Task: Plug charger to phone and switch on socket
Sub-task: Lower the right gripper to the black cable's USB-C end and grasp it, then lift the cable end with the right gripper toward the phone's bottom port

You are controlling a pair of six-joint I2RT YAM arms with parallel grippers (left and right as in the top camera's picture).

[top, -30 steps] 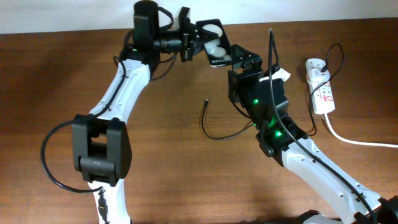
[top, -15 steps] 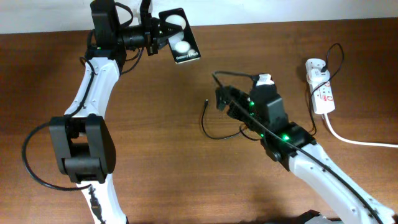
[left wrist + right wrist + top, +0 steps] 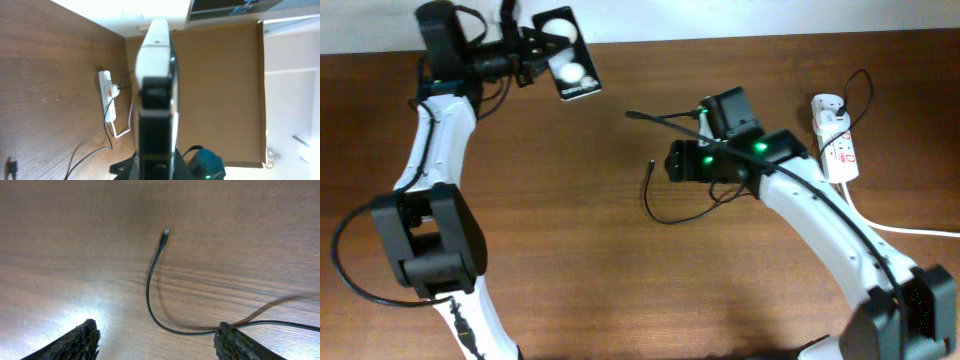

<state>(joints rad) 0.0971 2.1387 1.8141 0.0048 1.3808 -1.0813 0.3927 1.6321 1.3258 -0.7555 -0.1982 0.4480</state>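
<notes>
DESK: What has the left gripper (image 3: 542,48) got?

PHOTO: It is clenched on the phone (image 3: 572,72), held off the wooden worktop (image 3: 570,250) at 11 o'clock in the overhead view. The glossy screen faces up and shows two round white reflections. The left wrist camera sees the phone (image 3: 156,85) edge-on, filling mid-frame.

DESK: And the right gripper (image 3: 672,164)?

PHOTO: Released, jaws spread wide, grasping nothing. It points toward 9 o'clock near mid-worktop. The charger (image 3: 665,217) lies just beside it, with the plug tip (image 3: 651,163) at its 9 o'clock. The black cable loops toward 6 o'clock and runs back under the arm. From the right wrist, the charger (image 3: 149,287) curves on the wood between the two fingers (image 3: 75,342), untouched.

DESK: The socket (image 3: 837,140)?

PHOTO: At 3 o'clock, well apart from the phone. A white adapter (image 3: 825,103) sits in its far end, and a thick white cord (image 3: 905,229) trails off toward 4 o'clock.
</notes>
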